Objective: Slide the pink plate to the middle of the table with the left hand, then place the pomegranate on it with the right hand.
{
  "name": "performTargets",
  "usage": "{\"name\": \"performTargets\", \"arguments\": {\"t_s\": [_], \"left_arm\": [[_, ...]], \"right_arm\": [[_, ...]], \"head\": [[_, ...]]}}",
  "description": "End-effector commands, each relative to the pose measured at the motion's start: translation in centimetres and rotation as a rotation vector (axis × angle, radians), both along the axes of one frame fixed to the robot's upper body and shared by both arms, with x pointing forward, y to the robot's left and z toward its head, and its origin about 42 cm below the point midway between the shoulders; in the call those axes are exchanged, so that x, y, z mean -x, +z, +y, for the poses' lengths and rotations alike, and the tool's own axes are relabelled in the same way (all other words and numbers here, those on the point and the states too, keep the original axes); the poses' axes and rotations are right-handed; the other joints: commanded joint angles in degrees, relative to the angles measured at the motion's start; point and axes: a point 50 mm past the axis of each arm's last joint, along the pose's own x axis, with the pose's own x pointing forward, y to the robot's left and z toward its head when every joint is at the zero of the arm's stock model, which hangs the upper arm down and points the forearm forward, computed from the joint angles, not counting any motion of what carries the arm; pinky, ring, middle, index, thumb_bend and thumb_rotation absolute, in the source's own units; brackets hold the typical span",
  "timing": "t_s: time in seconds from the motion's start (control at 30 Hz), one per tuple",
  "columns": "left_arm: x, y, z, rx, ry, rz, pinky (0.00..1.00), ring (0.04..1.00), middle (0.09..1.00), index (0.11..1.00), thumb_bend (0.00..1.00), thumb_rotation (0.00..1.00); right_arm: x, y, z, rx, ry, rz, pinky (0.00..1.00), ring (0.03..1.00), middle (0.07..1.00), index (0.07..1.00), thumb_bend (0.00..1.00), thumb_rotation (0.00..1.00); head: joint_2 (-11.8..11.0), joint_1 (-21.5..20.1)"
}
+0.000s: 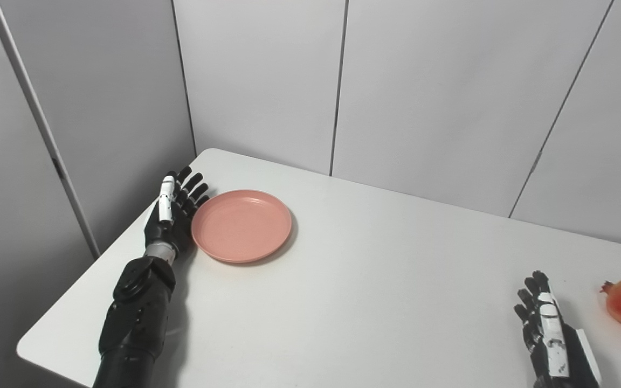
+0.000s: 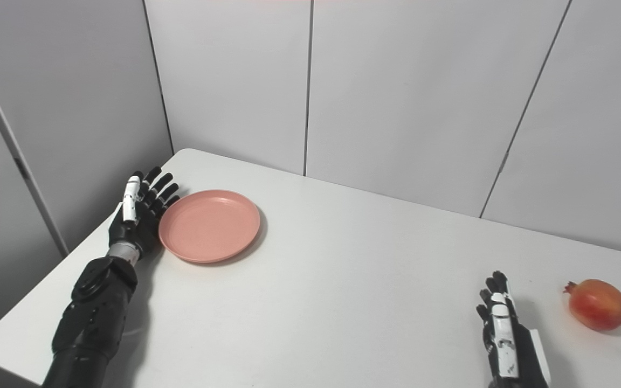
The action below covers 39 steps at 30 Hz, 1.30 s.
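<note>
Right hand (image 2: 504,328) cut off at bottom edge, fingers spread, holding nothing. Left hand (image 2: 139,213) spread flat against the rim of the pink plate (image 2: 209,225), far left on the surface (image 2: 343,280). Pomegranate (image 2: 597,304), red-orange, lies right of right hand.

Lab test booth: bare white table (image 1: 343,280), grey partition panels (image 1: 423,97).

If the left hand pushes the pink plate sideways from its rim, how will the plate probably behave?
The pink plate looks rigid and shallow, lying flat, so it should probably slide rather than tip. The white table appears smooth, so little resistance is likely. The left hand stands open at the plate's left rim; an off-centre push may turn the round plate a little.
</note>
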Motion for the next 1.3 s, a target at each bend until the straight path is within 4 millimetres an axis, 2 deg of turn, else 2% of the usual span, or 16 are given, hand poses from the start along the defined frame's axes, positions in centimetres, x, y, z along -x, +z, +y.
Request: {"name": "performTargets", "arguments": {"t_s": [0.0, 0.4, 0.7, 1.27], "left_arm": [[-1.0, 1.1, -0.6, 0.004, -0.024, -0.016, 0.91, 0.898, 0.902, 0.893, 0.35, 1.0], [-1.3, 1.0, -2.2, 0.003, -0.067, -0.004, 0.89, 0.886, 0.898, 0.886, 0.35, 1.0], [-1.7, 1.0, -4.8, 0.044, -0.107, 0.019, 0.87, 0.868, 0.873, 0.865, 0.34, 1.0], [-2.9, 1.0, -9.6, 0.028, -0.224, 0.025, 0.89, 0.881, 0.887, 0.877, 0.36, 1.0]], "right_arm": [[-0.5, 1.6, 0.1, -0.001, 0.006, -0.06, 1.0, 1.0, 1.0, 0.999, 0.12, 1.0], [-0.6, 1.4, 0.1, -0.008, 0.006, -0.058, 1.0, 1.0, 1.0, 0.995, 0.12, 1.0], [-0.7, 1.2, 0.3, -0.008, 0.01, -0.066, 1.0, 1.0, 1.0, 0.993, 0.14, 1.0], [-0.8, 0.8, 1.0, -0.01, 0.014, -0.079, 1.0, 1.0, 0.997, 0.99, 0.18, 1.0]], "head": [[0.0, -0.1], [0.5, -0.7], [1.0, -1.9], [2.2, -4.5]]}}
